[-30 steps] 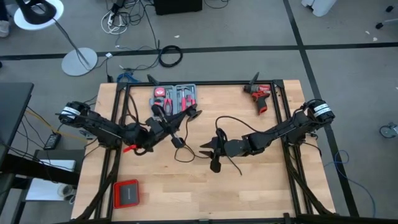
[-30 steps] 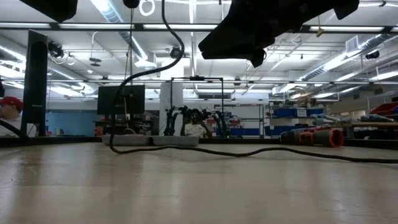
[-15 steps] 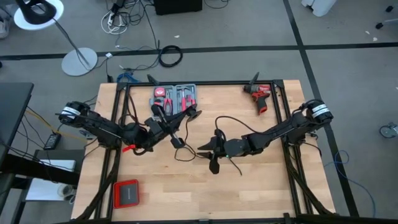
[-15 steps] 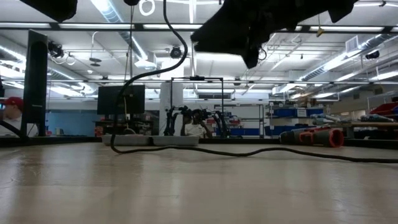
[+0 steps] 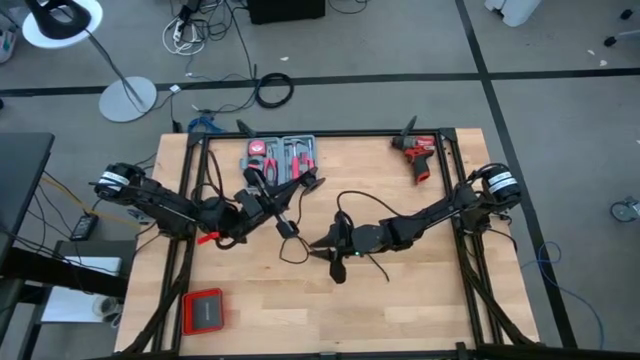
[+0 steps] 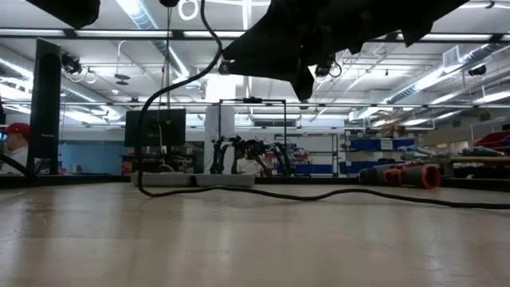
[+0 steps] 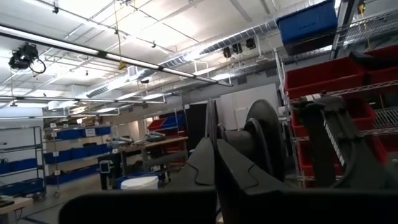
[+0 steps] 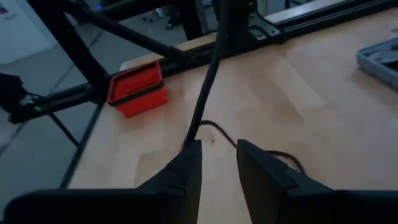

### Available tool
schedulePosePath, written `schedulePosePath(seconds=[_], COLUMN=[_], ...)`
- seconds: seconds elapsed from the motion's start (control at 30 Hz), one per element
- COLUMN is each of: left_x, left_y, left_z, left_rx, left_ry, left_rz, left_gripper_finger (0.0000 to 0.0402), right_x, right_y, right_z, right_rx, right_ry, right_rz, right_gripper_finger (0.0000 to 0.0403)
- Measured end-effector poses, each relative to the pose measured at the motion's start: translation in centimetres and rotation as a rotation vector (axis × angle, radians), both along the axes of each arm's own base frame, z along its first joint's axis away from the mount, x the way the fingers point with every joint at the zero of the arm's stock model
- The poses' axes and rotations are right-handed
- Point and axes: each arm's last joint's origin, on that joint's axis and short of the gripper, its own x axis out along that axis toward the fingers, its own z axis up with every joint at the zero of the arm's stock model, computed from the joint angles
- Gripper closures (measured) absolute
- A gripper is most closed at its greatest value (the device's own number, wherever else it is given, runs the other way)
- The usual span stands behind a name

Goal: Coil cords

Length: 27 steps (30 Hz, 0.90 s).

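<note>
table front (image 5: pixel 400 320) open, red box (image 5: pixel 203 312) aside

Workshop — red bins (image 7: pixel 323 74), shelving (image 6: pixel 374 155), wkbenches.

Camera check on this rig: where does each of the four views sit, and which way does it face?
High: overhead, straight down; table, both arms.
Low: table height, facing the room; arm overhead, cable.
Left wrist: aimed up at shelving, own fingers together.
Right wrist: down at table, own fingers apart, red case.
Shared: red case, cable.

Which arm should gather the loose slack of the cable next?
Right, probably. The right claw hangs open over the thin black cable lying loose mid-table, while the left claw seems to hold its other end up.
</note>
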Motion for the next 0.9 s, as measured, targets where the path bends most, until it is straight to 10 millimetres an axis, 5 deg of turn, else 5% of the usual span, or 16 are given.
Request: schedulePosePath(seconds=[0.9], left_x=[0.04], left_y=[-0.06], left_z=[-0.13], left_rx=[0.003], left_ry=[0.013], left_rz=[-0.002], left_gripper_finger=[0.0402], right_x=[0.24], right_y=[-0.46], right_z=[0.32], right_rx=[0.01], right_ry=[-0.031], right_rz=[0.017], right_gripper_finger=[0.0305])
